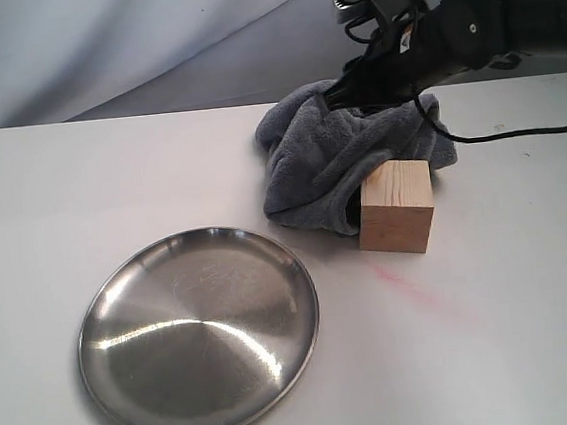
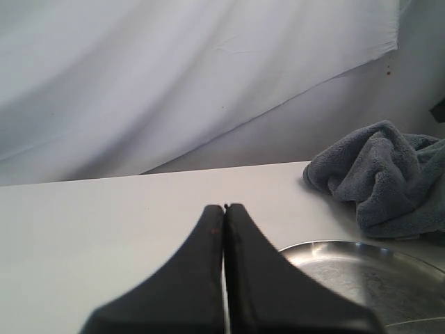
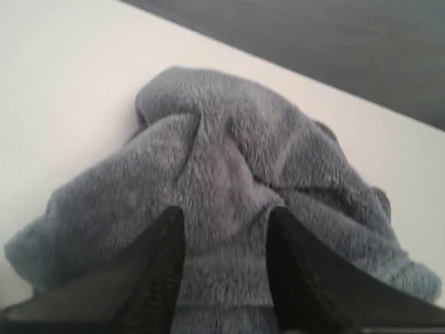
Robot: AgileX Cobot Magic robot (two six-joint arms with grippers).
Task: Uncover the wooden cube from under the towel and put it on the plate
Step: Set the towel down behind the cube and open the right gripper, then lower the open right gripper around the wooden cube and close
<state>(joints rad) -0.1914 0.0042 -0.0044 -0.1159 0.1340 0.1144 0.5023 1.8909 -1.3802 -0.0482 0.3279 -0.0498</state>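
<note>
Beside the plate (image 1: 200, 331): cube (image 1: 397, 207) half out of the towel (image 1: 329, 158)

At the back right of the table (image 1: 61, 194), my right gripper (image 3: 226, 217) is closing at the top of the towel, with nothing held between its fingers yet. The towel lies bunched there and drapes over the cube's left side. The cube stands on the table with its front face bare. The plate lies front left, apart from both. My left gripper (image 2: 224, 207) has its fingers pressed together near the plate's rim.
</note>
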